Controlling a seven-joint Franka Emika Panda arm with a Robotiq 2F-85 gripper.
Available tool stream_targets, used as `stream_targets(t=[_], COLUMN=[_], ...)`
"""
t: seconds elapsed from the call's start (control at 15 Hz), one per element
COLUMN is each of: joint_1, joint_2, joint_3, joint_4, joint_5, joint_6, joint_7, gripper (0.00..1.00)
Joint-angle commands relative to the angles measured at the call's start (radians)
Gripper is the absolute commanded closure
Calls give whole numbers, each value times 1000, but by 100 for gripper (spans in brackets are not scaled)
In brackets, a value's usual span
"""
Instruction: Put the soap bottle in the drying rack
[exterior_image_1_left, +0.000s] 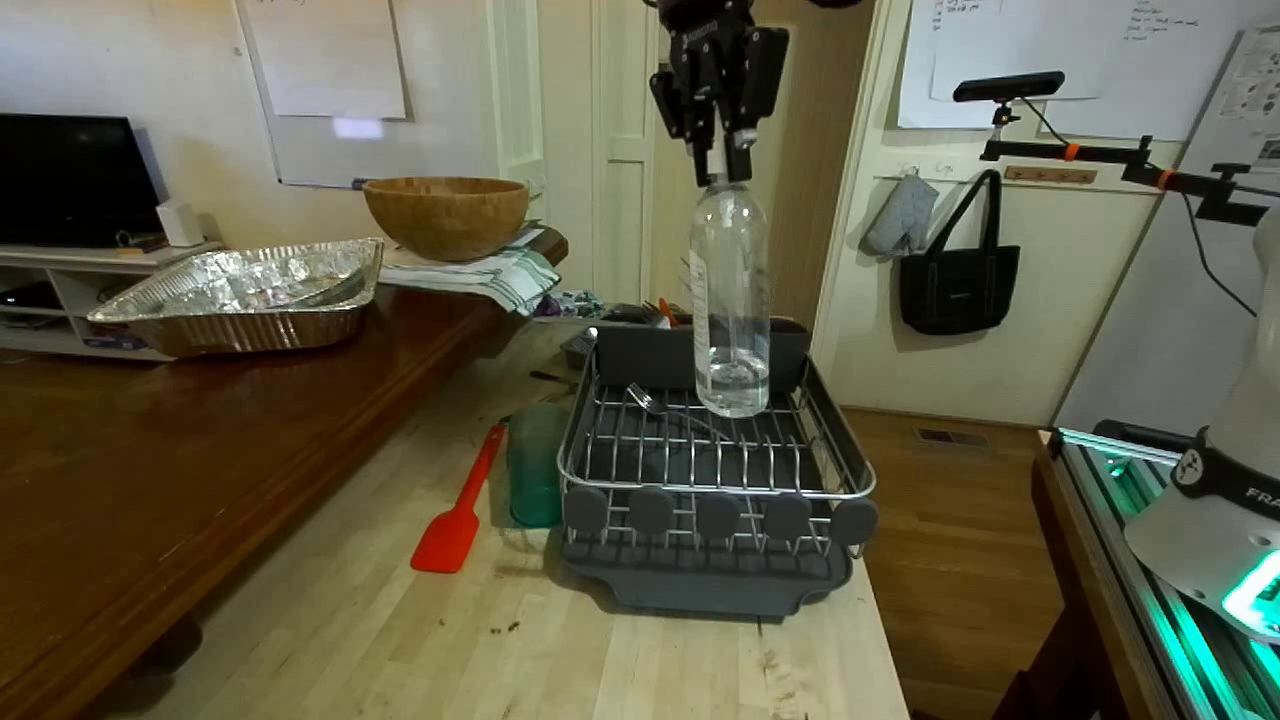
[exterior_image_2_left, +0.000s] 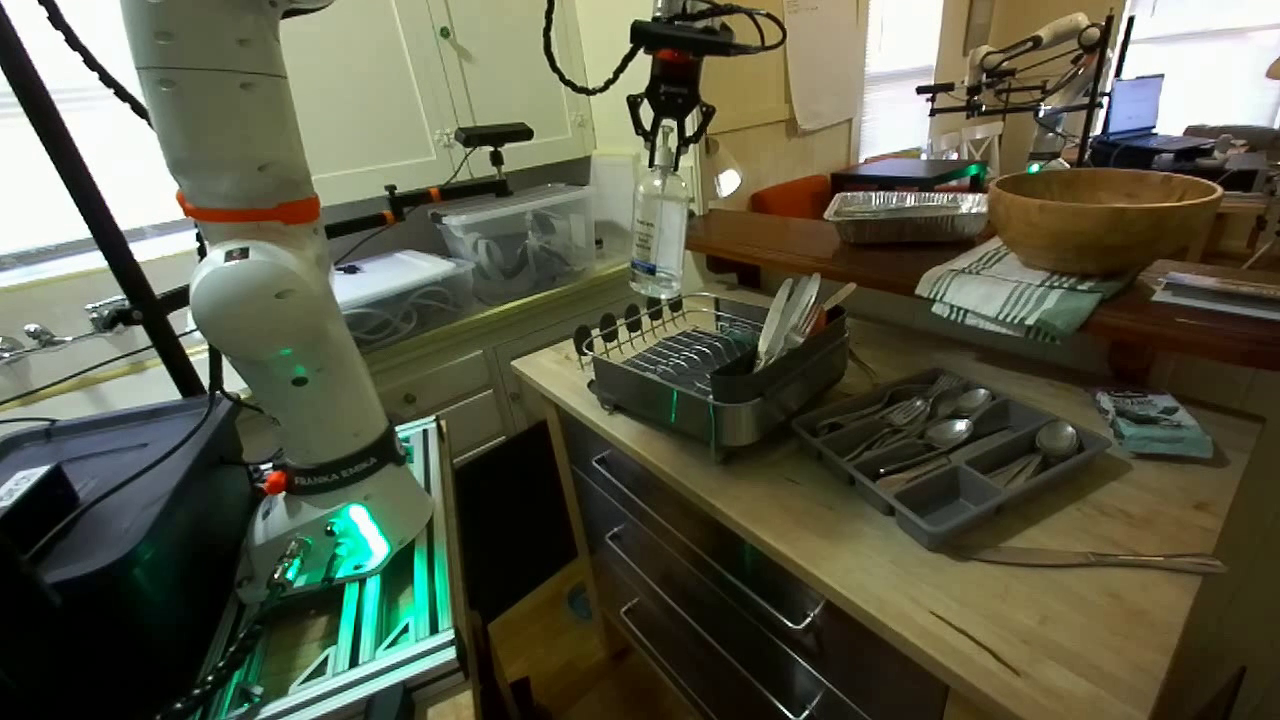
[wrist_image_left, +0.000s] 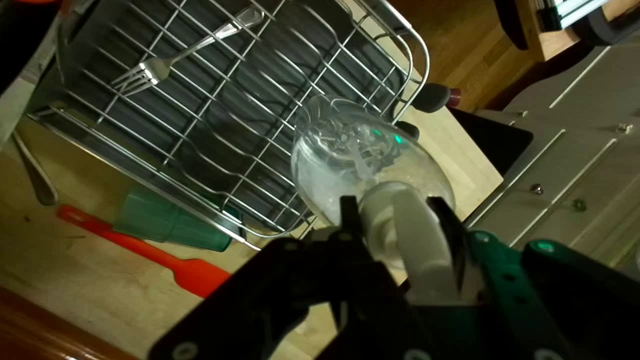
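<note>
The clear soap bottle with a white pump top shows in both exterior views (exterior_image_1_left: 733, 290) (exterior_image_2_left: 658, 235). It hangs upright in the air with a little liquid at its bottom. My gripper (exterior_image_1_left: 723, 165) (exterior_image_2_left: 664, 152) is shut on its pump top. In the wrist view the fingers (wrist_image_left: 394, 200) stand on both sides of the white pump, with the bottle (wrist_image_left: 325, 170) below. The dark grey drying rack (exterior_image_1_left: 710, 582) (exterior_image_2_left: 670, 408) stands on the wooden counter. The bottle is above the rack, apart from it, near its disc-tipped prong end in an exterior view and the wrist view (wrist_image_left: 240, 102).
A fork (exterior_image_1_left: 648, 400) lies on the rack's wires. Knives and forks stand in the rack's cutlery holder (exterior_image_2_left: 740, 378). Beside the rack are a green cup (exterior_image_1_left: 535, 465), a red spatula (exterior_image_1_left: 447, 540) and a grey cutlery tray (exterior_image_2_left: 945, 500). A raised brown ledge (exterior_image_1_left: 300, 420) holds a foil tray (exterior_image_1_left: 265, 328) and wooden bowl (exterior_image_1_left: 445, 215).
</note>
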Motion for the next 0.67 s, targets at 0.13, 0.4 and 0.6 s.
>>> stream_targets(t=[0.13,0.4,0.6], joint_1=[1,2,2], joint_2=[78,85,90], joint_3=[23,18,18], joint_4=[26,16,19], joint_5=[-21,-10,-10], joint_6=[-7,0,0], joint_7=[-258,-282,-305], gripper=[88,63,63])
